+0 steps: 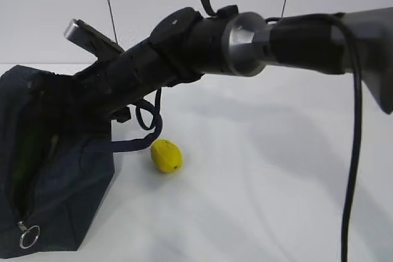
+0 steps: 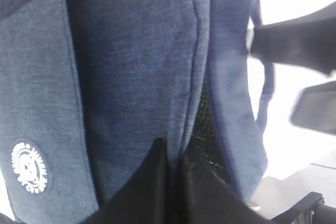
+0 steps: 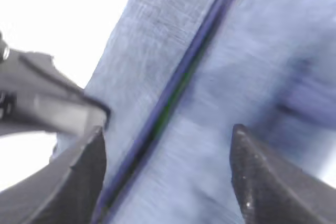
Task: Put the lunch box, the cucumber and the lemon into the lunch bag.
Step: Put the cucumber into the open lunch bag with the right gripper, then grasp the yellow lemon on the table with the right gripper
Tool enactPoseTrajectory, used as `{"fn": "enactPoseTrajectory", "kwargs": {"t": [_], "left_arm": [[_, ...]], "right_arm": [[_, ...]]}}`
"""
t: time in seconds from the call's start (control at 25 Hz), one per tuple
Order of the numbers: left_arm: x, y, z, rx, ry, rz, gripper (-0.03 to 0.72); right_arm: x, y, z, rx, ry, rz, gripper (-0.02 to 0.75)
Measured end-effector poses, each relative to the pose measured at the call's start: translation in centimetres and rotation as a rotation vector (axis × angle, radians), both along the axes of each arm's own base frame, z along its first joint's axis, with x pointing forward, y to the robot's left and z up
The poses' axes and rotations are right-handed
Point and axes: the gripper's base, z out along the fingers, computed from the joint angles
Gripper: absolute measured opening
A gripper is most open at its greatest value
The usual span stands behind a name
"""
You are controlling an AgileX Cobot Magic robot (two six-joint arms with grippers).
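Fingers of the right gripper [image 3: 168,177] are seen spread apart in the right wrist view, one dark fingertip [image 3: 86,171] at lower left and the other at lower right, with nothing held between them. Beyond them the blue fabric of the lunch bag [image 3: 220,103] fills the view, crossed by a dark seam in which a thin streak of green is glimpsed; what the green belongs to cannot be told.

Fingers of the left gripper [image 2: 173,182] are pressed together in the left wrist view, pinching a fold of the bag's fabric along a seam, with black mesh seen just beside them. A round white logo patch [image 2: 30,167] is stitched on the bag's side.

From the exterior view, the right arm [image 1: 258,44] is stretched across the frame from the right toward the lunch bag [image 1: 55,194], which stands at the left edge of the white table [image 1: 258,182]. A metal ring pull [image 1: 29,235] is hung at the bag's lower front corner, and a loop handle [image 1: 150,130] droops from its right side. The lemon [image 1: 166,155] is lying on the table just beside the bag, to its right, apart from both grippers.
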Motion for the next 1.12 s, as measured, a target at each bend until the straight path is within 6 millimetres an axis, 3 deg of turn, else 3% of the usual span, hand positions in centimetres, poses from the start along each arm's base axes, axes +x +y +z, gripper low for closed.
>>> {"fn": "enactPoseTrajectory", "kwargs": {"t": [0.28,0.6,0.84,1.12], "left_arm": [[0.0,0.0,0.0,-0.001,-0.003,-0.003,0.007],[0.0,0.0,0.0,0.008,-0.004,-0.012,0.007],[-0.1,0.0,-0.1,0.015,-0.002,-0.016,0.007],[-0.2,0.1,-0.2,0.024,0.003,-0.024,0.007]], "right_arm": [[-0.3,-2.3,4.5,-0.084,-0.192,0.073,0.542],[-1.7,-5.1,7.7,-0.312,-0.271,0.130,0.544],[-2.1,-7.9,7.8,-0.611,-0.273,0.155,0.544],[-1.7,-9.4,7.3,-0.790,-0.304,0.155,0.545]]}}
